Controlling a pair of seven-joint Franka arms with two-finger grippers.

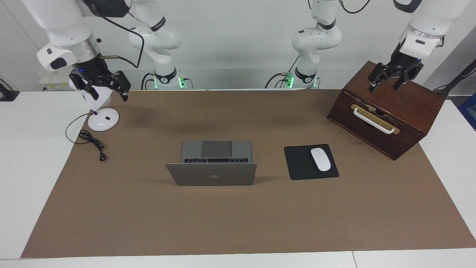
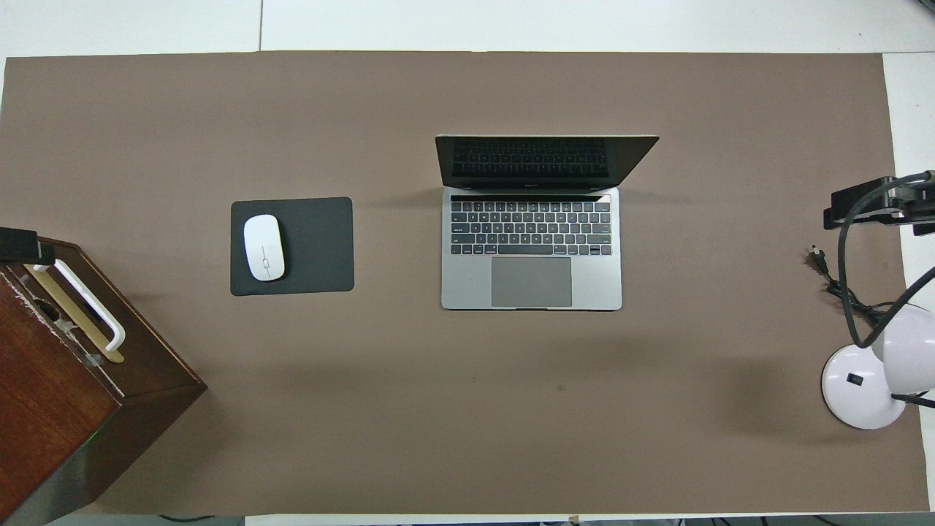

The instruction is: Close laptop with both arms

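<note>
The open laptop [image 1: 211, 169] is showing an apple logo on its lid, while the left gripper [image 1: 390, 80] and right gripper [image 1: 102, 87] are hanging spread apart, mostly cut off overhead.

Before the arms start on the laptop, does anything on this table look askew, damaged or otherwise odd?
Only the wooden box stands out: it sits skewed to the mat's edges at the left arm's end, under the open left gripper. The laptop stands open and square; the mouse lies on its pad.

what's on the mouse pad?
A white mouse lies on the black mouse pad, at its edge toward the left arm's end. The rest of the pad is bare. What is beneath the pad is hidden.
</note>
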